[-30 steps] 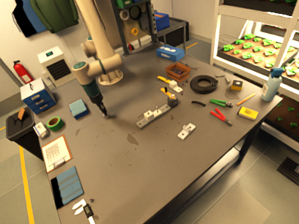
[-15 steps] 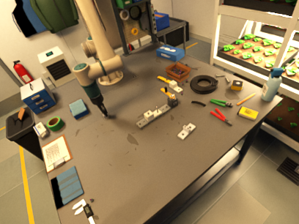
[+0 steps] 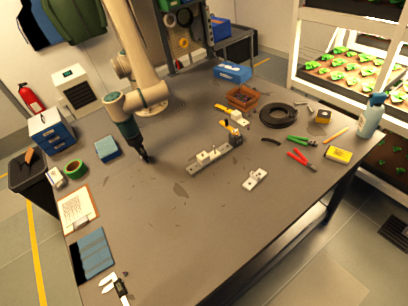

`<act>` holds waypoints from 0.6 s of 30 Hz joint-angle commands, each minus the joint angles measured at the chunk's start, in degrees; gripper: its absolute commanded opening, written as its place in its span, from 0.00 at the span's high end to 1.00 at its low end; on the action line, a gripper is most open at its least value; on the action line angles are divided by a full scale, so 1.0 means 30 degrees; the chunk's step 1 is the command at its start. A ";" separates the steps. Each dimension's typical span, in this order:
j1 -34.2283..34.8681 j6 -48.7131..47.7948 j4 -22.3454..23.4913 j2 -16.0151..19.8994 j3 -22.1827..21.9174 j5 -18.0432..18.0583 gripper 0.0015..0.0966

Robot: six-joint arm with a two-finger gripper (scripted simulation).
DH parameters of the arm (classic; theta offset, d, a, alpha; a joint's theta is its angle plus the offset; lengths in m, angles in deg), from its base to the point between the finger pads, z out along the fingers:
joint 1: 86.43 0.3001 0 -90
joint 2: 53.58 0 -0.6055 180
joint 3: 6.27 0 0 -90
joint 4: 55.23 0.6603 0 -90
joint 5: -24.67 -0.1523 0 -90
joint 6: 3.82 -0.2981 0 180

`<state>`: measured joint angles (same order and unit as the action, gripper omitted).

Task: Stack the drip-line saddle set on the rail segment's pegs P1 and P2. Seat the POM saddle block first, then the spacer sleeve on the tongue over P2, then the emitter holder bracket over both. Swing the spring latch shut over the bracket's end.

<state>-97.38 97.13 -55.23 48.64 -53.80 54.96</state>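
Note:
A white saddle block (image 3: pixel 202 157) sits on the grey rail segment (image 3: pixel 213 155) at mid-table, with a thin peg (image 3: pixel 214 148) standing just right of it. The rail's dark latch end with a yellow lever (image 3: pixel 233 134) is at its far right. A white bracket with holes (image 3: pixel 254 179) lies flat on the table in front of the rail, apart from it. My gripper (image 3: pixel 145 158) is low over the table well left of the rail. It is open and holds nothing. I cannot make out the spacer sleeve.
A black hose coil (image 3: pixel 278 114) lies right of the rail, with pliers (image 3: pixel 301 141) and cutters (image 3: pixel 301 159) beyond. A blue pad (image 3: pixel 107 148) and green tape roll (image 3: pixel 75 168) lie left of the gripper. A brown parts tray (image 3: pixel 243 97) sits behind the rail.

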 commanded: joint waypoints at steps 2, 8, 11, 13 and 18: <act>0.0000 0.0000 -0.0009 -0.0009 0.0022 -0.0014 0.44; 0.0000 0.0000 -0.0009 -0.0004 0.0022 -0.0021 0.44; 0.0000 0.0000 -0.0009 -0.0002 0.0020 -0.0023 0.44; 0.0000 0.0000 -0.0008 0.0000 0.0020 -0.0023 0.44; 0.0000 0.0000 -0.0008 0.0003 0.0019 -0.0025 0.55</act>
<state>-97.38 97.13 -55.23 48.68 -53.79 54.88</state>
